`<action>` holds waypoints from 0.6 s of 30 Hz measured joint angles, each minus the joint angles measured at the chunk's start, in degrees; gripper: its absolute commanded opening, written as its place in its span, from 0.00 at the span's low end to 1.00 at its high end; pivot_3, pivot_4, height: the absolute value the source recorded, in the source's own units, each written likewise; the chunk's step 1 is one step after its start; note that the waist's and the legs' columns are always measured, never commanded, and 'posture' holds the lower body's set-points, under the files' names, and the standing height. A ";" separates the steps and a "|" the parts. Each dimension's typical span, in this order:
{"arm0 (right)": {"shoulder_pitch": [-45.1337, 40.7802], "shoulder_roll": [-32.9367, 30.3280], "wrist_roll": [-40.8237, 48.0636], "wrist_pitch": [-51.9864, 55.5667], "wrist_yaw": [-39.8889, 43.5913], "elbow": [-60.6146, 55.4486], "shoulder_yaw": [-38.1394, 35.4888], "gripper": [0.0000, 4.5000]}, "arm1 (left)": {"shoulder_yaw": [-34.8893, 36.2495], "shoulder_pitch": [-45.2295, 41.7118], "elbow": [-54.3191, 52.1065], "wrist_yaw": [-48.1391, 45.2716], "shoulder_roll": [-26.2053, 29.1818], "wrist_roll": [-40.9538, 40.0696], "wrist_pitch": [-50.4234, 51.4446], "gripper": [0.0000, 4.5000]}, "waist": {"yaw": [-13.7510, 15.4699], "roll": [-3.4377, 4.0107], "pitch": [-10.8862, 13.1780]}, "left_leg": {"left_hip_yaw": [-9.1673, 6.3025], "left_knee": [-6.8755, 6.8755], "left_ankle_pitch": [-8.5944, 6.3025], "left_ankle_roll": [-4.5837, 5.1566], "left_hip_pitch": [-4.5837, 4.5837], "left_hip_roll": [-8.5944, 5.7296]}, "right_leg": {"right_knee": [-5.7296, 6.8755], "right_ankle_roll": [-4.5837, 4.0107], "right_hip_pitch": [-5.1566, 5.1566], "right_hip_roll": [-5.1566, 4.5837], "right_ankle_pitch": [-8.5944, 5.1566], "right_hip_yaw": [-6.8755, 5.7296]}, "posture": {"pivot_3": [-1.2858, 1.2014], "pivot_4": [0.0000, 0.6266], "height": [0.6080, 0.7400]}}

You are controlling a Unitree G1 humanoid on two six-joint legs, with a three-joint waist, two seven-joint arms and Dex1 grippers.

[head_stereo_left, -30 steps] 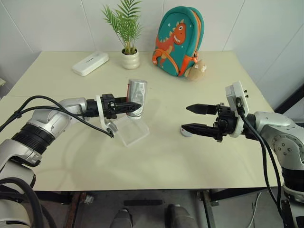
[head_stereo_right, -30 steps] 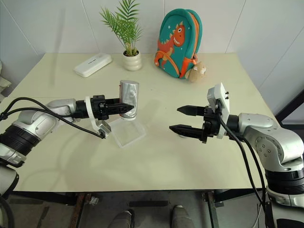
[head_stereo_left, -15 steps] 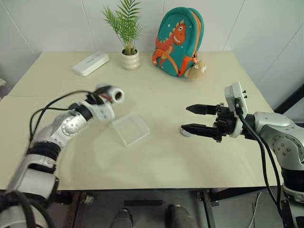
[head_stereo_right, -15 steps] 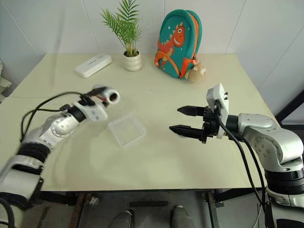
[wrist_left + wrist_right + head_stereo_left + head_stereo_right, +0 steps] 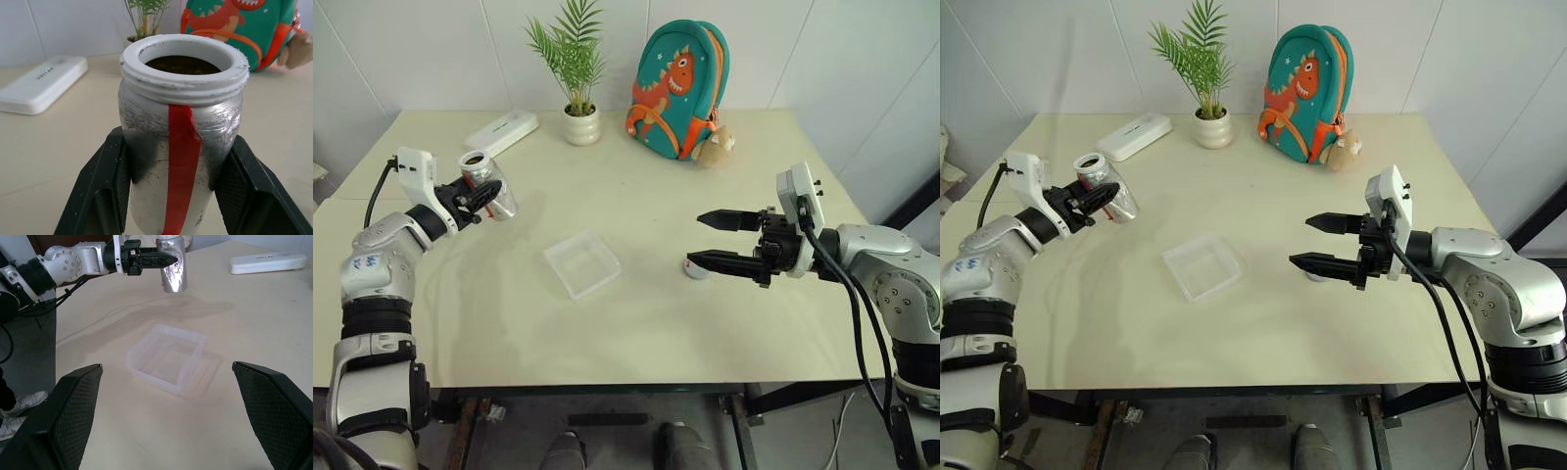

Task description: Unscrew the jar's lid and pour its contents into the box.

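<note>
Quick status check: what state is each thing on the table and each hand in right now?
Silvery-grey jar with a red stripe: uncapped, upright, gripped.
Left hand: shut on the jar.
Right hand: open, empty.
Small grey disc lid: off, lying on the table under the right hand.
Clear plastic box: open-topped, empty.

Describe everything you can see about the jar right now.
The jar is a small silvery cylinder with a red stripe down its side and a white threaded rim. Its lid is off and the inside looks dark. The left gripper holds it with its black jaws clamped on both sides, upright, off the table at the robot's left, away from the box.
</note>
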 measured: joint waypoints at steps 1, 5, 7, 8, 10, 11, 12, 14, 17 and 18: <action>0.00 0.00 -0.07 0.00 0.12 0.04 0.07 0.99 | 0.46 -1.16 0.28 -0.12 0.41 -0.45 2.37 0.43 | 0.00 0.00 0.00 | 0.00 0.00 0.00 0.00 0.00 0.00 | 0.00 0.00 0.00 0.00 0.00 0.00 | 0.52 0.24 1.00; 0.00 0.00 -0.18 -0.02 0.35 0.15 0.09 0.99 | -2.46 -3.90 1.31 -1.37 3.19 5.01 -3.18 0.43 | -0.30 0.00 0.00 | 0.02 -0.08 0.00 -0.01 0.02 0.00 | -0.10 -0.01 0.00 0.00 0.00 0.01 | 0.52 0.24 1.00; 0.01 -0.02 -0.32 -0.08 0.45 0.61 0.08 0.99 | -11.49 -5.13 2.31 1.14 5.12 18.53 -18.43 0.43 | 0.01 0.00 0.00 | 0.01 -0.11 0.01 -0.03 0.00 0.00 | -0.18 -0.02 0.00 0.01 0.02 0.01 | 0.52 0.24 1.00; 0.01 -0.01 -0.46 -0.10 0.46 0.62 0.09 0.99 | -15.40 -6.27 2.39 2.48 5.25 24.21 -25.26 0.43 | 0.18 0.00 0.00 | 0.03 -0.12 0.01 -0.03 -0.02 0.00 | -0.27 0.00 0.00 0.01 0.06 0.01 | 0.52 0.24 1.00; 0.00 0.35 -0.62 -0.50 0.44 0.64 0.16 0.99 | -23.62 -9.48 2.25 6.76 5.26 36.64 -39.52 0.43 | 0.87 -0.02 0.00 | 0.03 -0.10 0.00 -0.04 -0.09 -0.01 | -0.48 0.07 0.07 0.00 0.15 0.02 | 0.52 0.24 1.00; -0.09 0.96 -0.64 -0.95 0.41 0.61 0.36 0.99 | -26.93 -10.91 1.87 8.99 4.76 41.87 -45.56 0.43 | 1.08 -0.01 0.00 | 0.08 -0.10 -0.01 -0.03 -0.07 -0.03 | -0.61 0.13 0.14 0.00 0.19 0.07 | 0.52 0.24 1.00; -0.10 1.41 -0.65 -1.14 0.30 0.61 0.48 0.99 | -29.41 -12.00 1.84 11.72 4.24 46.40 -49.90 0.43 | 1.21 -0.01 0.00 | 0.15 -0.10 -0.04 -0.01 -0.07 -0.03 | -0.68 0.17 0.15 0.00 0.21 0.13 | 0.52 0.24 1.00; -0.07 2.02 -0.64 -1.16 0.00 0.48 0.64 0.99 | -35.13 -13.39 1.62 19.75 3.87 57.44 -58.21 0.43 | 1.39 -0.01 0.00 | 0.24 -0.10 -0.07 0.05 -0.08 -0.03 | -0.77 0.25 0.15 0.00 0.26 0.25 | 0.52 0.24 1.00; 0.95 2.01 -0.56 -1.15 -0.94 -0.46 0.21 0.99 | -40.58 -14.58 1.58 29.81 3.59 69.81 -65.56 0.43 | 0.85 -0.01 0.00 | 0.33 -0.11 -0.14 0.11 -0.08 -0.02 | -0.68 0.26 0.04 0.00 0.27 0.32 | 0.52 0.24 1.00; 1.60 2.01 -0.53 -1.12 -1.19 -0.90 0.12 0.99 | -41.75 -15.32 1.56 32.63 3.70 73.21 -67.13 0.43 | 0.74 -0.01 0.00 | 0.34 -0.12 -0.15 0.12 -0.11 -0.02 | -0.65 0.27 -0.01 0.00 0.27 0.33 | 0.52 0.24 1.00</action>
